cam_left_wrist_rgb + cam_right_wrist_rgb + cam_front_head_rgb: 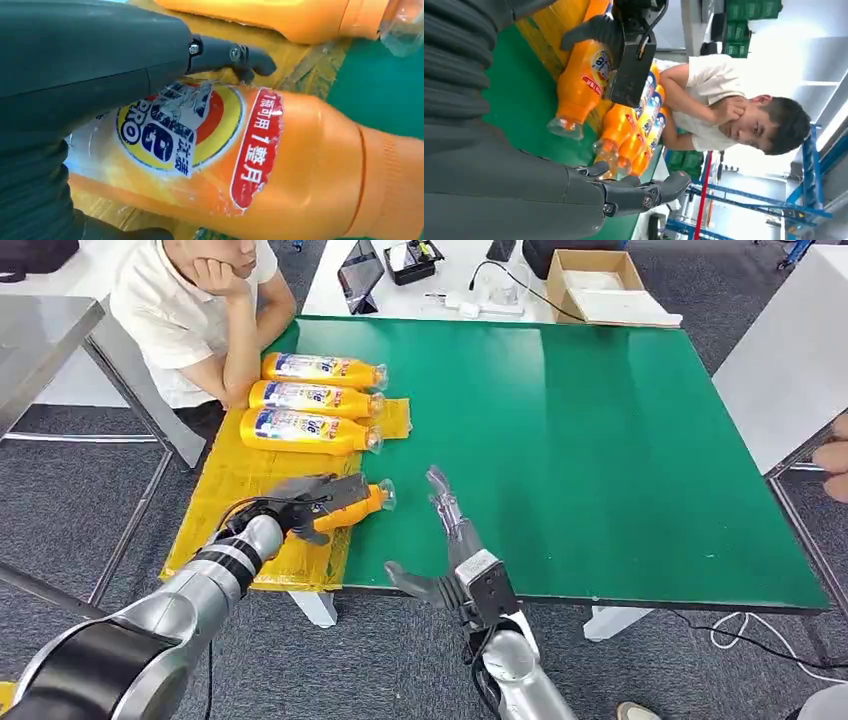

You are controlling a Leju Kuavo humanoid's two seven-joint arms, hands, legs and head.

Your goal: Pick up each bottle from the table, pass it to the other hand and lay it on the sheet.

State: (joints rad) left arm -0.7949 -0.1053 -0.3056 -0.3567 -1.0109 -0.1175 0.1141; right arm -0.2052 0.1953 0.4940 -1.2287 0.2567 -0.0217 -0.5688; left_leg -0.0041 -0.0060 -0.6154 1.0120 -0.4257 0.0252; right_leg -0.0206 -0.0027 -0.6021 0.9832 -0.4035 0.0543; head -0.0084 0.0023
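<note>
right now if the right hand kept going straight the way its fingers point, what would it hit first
Probably nothing soon. The right hand is open, its fingers pointing up the bare green table. The bottle under the left hand lies off to its side, not in that line, though depth is hard to judge.

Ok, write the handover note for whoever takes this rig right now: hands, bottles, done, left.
Left hand: open over the fourth bottle at the near end of the yellow sheet, cap end pointing onto the green table; whether it rests on the sheet is unclear.
Right hand: holds nothing, fingers apart, over the table beside that bottle.
Done: three bottles lie side by side on the sheet, in front of a seated person.
Left: move the left hand clear of the fourth bottle. No other bottle seen on the table.
</note>
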